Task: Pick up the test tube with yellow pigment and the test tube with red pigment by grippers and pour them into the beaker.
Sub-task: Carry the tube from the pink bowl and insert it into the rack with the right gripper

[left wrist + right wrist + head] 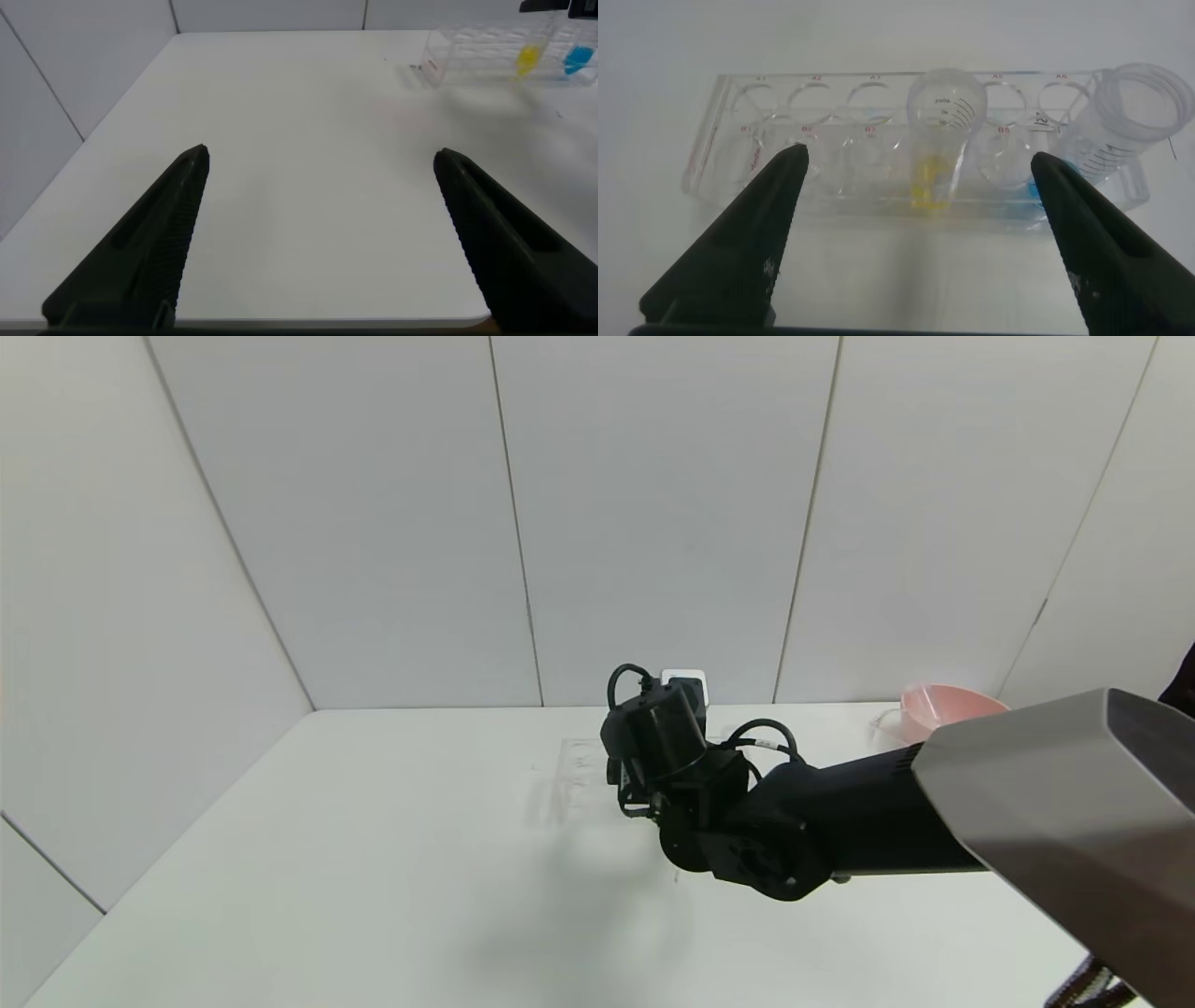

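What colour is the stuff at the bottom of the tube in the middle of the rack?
Yellow. The test tube with yellow pigment shows best in the right wrist view.

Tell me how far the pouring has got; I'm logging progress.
Nothing looks poured yet. The yellow tube stands in the clear rack, and the tube beside it shows blue. The right gripper is open above the yellow tube; the left gripper is open over bare table. No red tube is visible. Grasping and both pours remain.
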